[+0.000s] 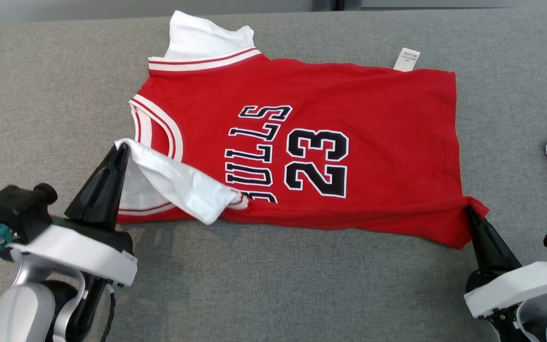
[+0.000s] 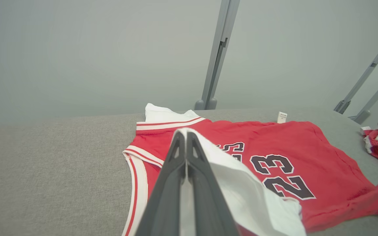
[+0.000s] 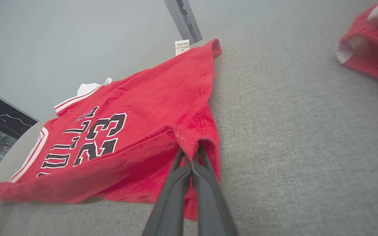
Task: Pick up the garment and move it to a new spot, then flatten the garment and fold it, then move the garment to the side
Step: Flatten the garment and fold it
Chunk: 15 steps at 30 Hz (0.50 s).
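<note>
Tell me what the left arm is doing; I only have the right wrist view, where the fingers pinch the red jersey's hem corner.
Observer: The left gripper is shut on the edge of the jersey's near white sleeve.
Operator: Is that sleeve flat?
Observer: No, its pinched end is raised, and the rest drapes over the start of the black lettering.
Operator: And the other sleeve?
Observer: The far white sleeve lies spread on the grey surface, past the striped trim.
</note>
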### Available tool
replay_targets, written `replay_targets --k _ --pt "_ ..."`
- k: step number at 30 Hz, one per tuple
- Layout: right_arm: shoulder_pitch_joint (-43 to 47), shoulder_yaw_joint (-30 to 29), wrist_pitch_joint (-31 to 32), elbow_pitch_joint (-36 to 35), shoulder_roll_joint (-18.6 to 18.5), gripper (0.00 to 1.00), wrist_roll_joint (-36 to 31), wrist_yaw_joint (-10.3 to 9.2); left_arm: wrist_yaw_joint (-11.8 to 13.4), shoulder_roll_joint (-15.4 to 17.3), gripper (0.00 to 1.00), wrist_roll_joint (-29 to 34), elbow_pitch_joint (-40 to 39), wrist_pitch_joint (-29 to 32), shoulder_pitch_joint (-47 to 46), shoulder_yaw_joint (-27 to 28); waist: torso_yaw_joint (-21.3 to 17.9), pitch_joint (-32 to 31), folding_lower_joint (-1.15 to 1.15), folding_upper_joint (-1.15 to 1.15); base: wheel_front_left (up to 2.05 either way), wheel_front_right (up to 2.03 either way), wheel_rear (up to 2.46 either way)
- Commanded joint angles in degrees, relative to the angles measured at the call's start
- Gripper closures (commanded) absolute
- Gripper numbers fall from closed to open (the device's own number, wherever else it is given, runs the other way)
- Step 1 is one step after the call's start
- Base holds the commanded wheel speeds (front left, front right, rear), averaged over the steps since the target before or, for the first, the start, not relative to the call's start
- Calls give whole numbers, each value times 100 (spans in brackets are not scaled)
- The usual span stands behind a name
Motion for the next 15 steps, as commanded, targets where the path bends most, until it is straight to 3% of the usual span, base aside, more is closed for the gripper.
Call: replay_targets --k 1,14,15 --pt "-156 -24 -29 65 9 100 -77 4 -99 -51 100 -48 217 -101 -276 5 -7 140 0 0 0 0 0" --pt "-977 148 -410 788 58 100 -172 4 -743 -461 100 -99 2450 -908 -1733 -178 -94 537 0 0 0 0 0" --pt "-1010 188 -435 811 60 75 -170 4 -800 -498 100 -146 2606 -934 -1776 -192 -106 543 0 0 0 0 0"
